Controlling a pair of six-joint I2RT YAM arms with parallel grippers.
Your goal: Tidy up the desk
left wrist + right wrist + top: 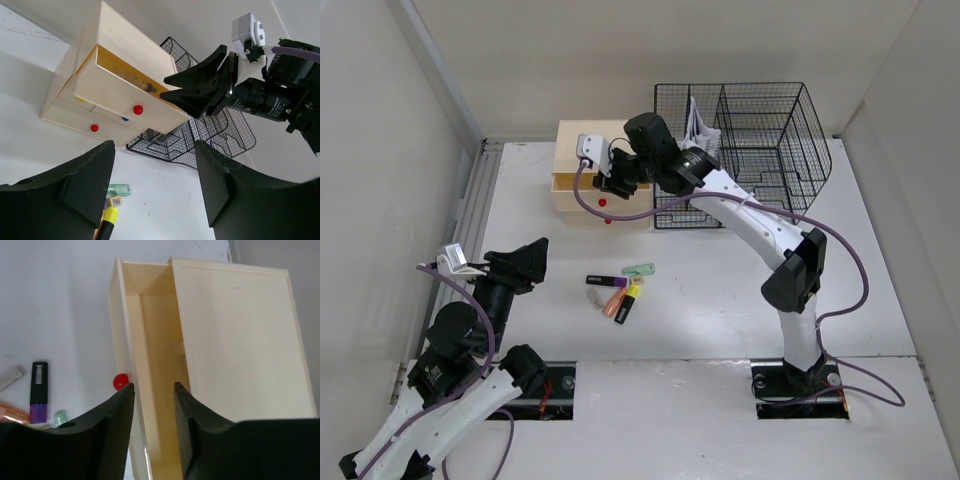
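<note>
The white desk [720,300] carries a beige drawer box [582,150] at the back. Its top drawer [125,95], with a red knob [137,109], is pulled out, and something small and dark lies inside it. My right gripper [610,185] hangs just over the open drawer [155,340], fingers slightly apart with the drawer's front edge between them. Several highlighters lie in a loose cluster mid-desk: purple-black [605,280], green [638,269], yellow [629,297], orange [613,305]. My left gripper [532,257] is open and empty, left of the cluster and above the desk.
A black wire-mesh organizer [750,140] stands at the back right, touching the drawer box. A ridged metal rail [470,220] runs along the desk's left side. Walls enclose the left, back and right. The lower drawers of the box are shut.
</note>
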